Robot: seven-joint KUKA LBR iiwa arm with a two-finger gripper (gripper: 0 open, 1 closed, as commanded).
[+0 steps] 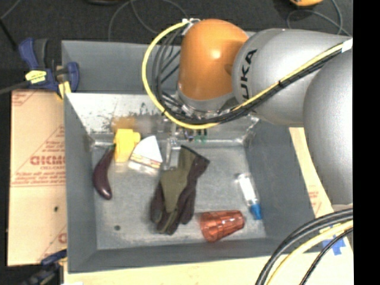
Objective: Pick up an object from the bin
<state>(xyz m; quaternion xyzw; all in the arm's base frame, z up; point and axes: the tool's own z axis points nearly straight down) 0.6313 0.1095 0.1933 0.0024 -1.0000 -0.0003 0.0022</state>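
Observation:
My gripper reaches down at the back middle of the bin, under the arm's orange cover. It stands at the upper end of a dark olive glove that lies stretched toward the front. Just left of the gripper lies a white and orange wedge-shaped packet, and beside that a yellow block. Whether the gripper touches the glove or the packet cannot be made out.
A purple toy aubergine lies along the left wall. An orange-red translucent cup lies on its side at the front. A white tube with a blue cap rests near the right wall. The arm covers the bin's back right.

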